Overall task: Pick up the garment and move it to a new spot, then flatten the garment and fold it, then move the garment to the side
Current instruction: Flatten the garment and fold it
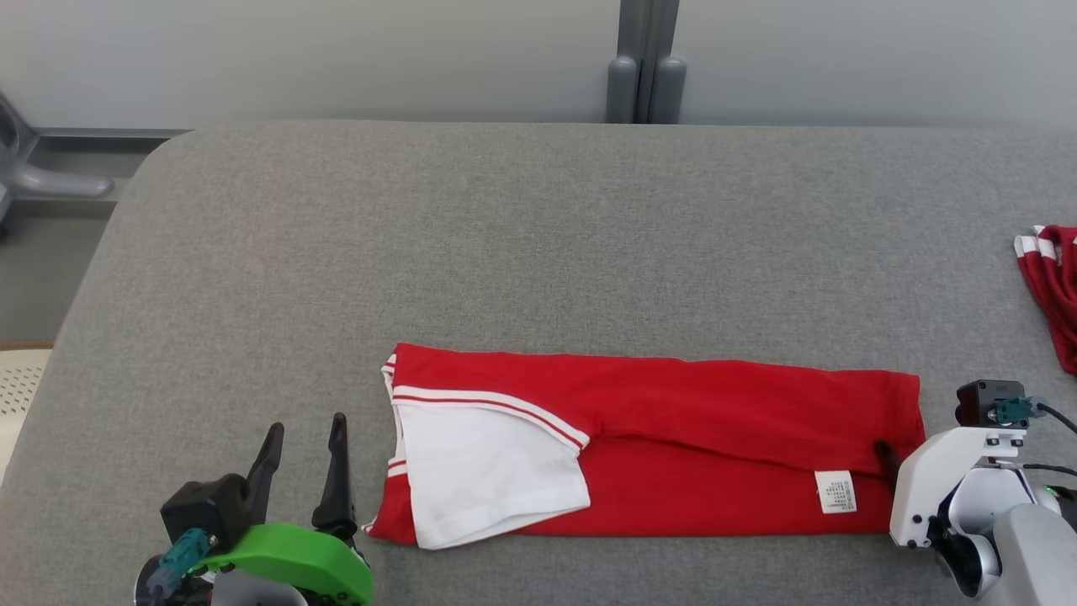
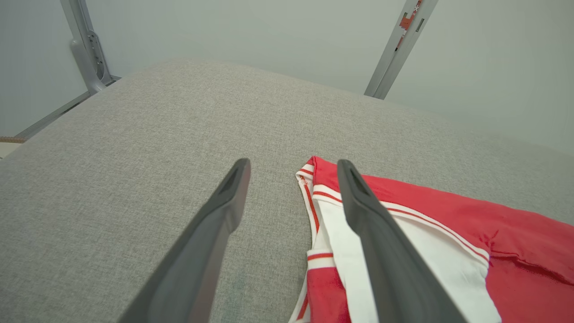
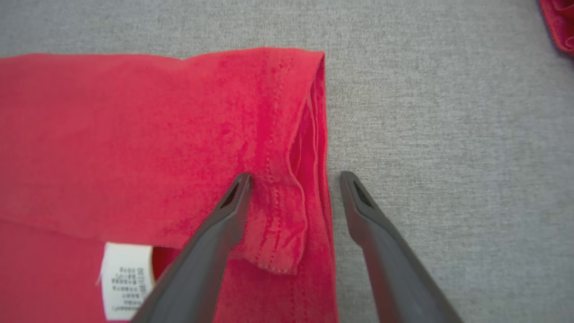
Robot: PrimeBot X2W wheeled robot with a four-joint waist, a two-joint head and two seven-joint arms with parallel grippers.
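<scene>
The garment is red with a white striped panel at its left end. It lies folded into a long strip near the front of the grey table. My left gripper is open just left of the garment's left end. In the left wrist view, the left gripper has one finger over the white panel and the other over bare table. My right gripper is open and straddles the garment's right hem. In the head view, the right gripper is mostly hidden under its white wrist.
A second red and white cloth lies at the table's right edge. A grey post stands behind the table's far edge. The table's rounded left edge drops to the floor. Bare table stretches behind the garment.
</scene>
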